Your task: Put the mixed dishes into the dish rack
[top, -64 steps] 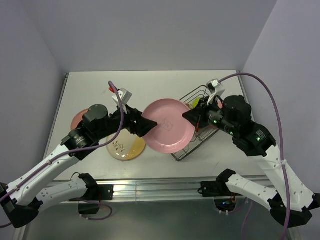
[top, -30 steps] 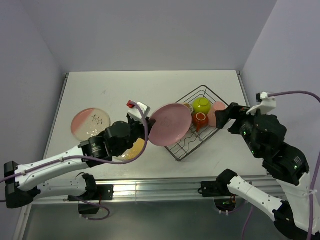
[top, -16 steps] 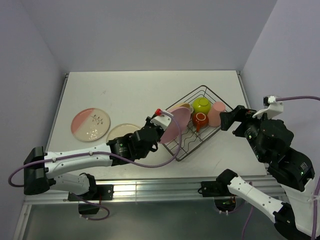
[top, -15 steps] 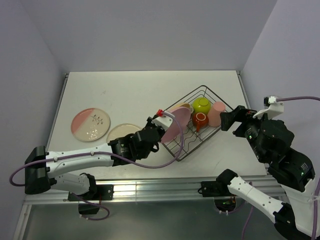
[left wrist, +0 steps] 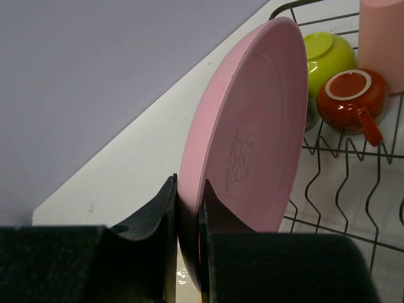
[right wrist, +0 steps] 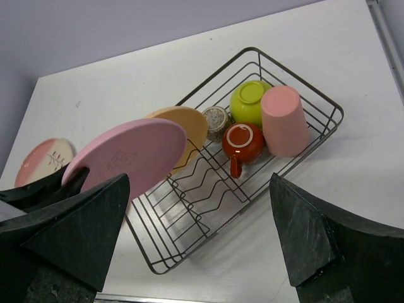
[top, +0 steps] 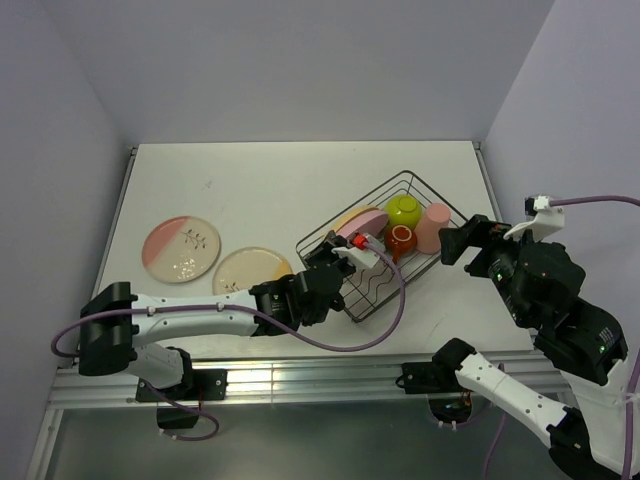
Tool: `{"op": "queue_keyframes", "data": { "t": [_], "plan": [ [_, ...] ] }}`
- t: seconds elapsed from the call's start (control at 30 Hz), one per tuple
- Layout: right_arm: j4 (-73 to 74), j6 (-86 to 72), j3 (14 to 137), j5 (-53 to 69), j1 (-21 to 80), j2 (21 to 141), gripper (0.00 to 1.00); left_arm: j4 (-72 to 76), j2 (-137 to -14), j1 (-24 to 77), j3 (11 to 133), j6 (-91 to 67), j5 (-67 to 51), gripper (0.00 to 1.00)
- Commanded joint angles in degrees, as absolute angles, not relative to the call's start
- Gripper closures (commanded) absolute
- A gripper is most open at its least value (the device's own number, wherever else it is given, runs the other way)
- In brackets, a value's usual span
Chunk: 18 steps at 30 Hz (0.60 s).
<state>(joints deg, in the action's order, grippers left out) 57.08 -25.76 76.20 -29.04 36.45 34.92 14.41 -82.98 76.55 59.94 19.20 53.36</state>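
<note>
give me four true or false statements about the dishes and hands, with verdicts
The left hand grips the pink plate by its rim. True.
The right hand holds the salmon cup. False: it is open and empty; the cup sits in the dish rack.
Two plates lie on the table outside the rack. True: the twig-patterned plate and the cream-yellow plate.
The lime-green bowl is on the table. False: it is in the rack.

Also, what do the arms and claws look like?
Left arm and right arm: white links, black joints, a purple cable along each. Left claw and right claw: black, matte, wedge-shaped.
</note>
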Motion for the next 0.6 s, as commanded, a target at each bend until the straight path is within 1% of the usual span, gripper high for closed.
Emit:
{"op": "queue_keyframes", "data": {
  "t": [0.0,0.27,0.57],
  "plan": [
    [56.2,-26.0,75.8,-29.0,36.3,34.2,0.01,21.0,-84.6,77.0,62.8,25.2,57.2,1.0],
    [56.3,-25.8,75.6,-28.9,36.3,33.4,0.01,27.8,-87.9,77.1,61.6,30.7,58.7,1.0],
    [56.3,-25.8,75.4,-28.7,36.4,32.9,0.01,30.0,-90.4,77.2,61.7,33.0,58.8,1.0]
  ]
}}
